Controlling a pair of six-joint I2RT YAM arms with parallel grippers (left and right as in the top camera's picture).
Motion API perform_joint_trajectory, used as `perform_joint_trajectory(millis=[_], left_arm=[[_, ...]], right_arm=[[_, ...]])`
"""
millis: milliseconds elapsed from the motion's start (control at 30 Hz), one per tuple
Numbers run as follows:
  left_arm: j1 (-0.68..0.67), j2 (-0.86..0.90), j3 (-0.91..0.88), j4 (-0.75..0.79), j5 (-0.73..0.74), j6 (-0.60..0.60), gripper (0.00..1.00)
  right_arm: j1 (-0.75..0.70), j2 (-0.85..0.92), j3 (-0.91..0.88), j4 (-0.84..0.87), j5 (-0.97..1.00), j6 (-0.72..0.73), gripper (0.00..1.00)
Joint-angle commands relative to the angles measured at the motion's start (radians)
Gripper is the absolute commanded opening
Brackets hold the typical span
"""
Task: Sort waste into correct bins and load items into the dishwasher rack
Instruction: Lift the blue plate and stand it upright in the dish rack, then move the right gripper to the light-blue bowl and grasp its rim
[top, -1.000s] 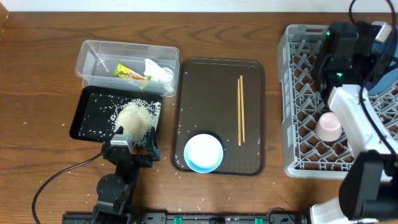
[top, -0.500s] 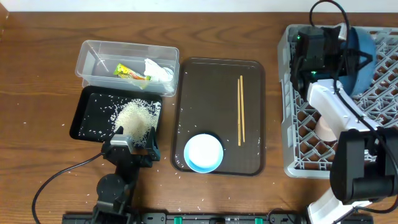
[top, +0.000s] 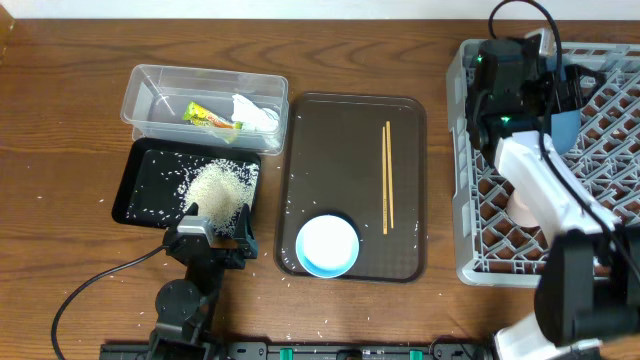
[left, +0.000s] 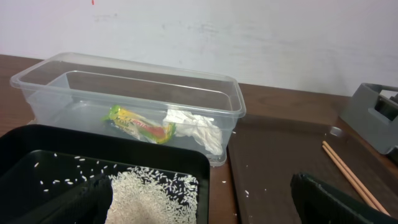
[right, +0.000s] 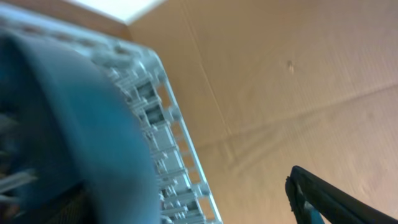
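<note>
Right wrist view: right pincer (right: 189, 202) gapes beside the plate (right: 68, 118), set on edge in the right-edge rack (right: 168, 146), presumably to save room; left pincer (left: 202, 202) gapes too.

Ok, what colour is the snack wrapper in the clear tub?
Wrapper: yellow-green with red, clearest in left wrist view.

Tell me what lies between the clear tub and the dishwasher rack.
The brown serving tray, with the wooden chopsticks lying lengthwise on its right side; the overhead view shows it.
</note>
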Motion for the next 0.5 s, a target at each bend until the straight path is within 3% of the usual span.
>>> perform_joint_trajectory(millis=[0,133,300,400,467], left_arm=[[-0.002,-0.006,-0.03,-0.021,-0.005,-0.009,0.94],[-0.002,-0.006,-0.03,-0.021,-0.005,-0.009,0.94],[-0.002,-0.006,-0.03,-0.021,-0.005,-0.009,0.94],[-0.002,-0.006,-0.03,-0.021,-0.005,-0.009,0.94],[-0.002,-0.006,-0.03,-0.021,-0.005,-0.009,0.94]], right_arm=[[0.064,-0.108,0.008,-0.043,-0.126,0.035,0.91],[0.123,-0.165,0.008,-0.198,-0.287,0.156,0.94],[0.153,-0.174,0.008,-0.416,-0.479,0.426,0.96],[0.166,-0.172,0.008,-0.551,-0.766,0.59,0.96],[0.173,-0.171,0.008,-0.604,-0.995,0.666,0.91]])
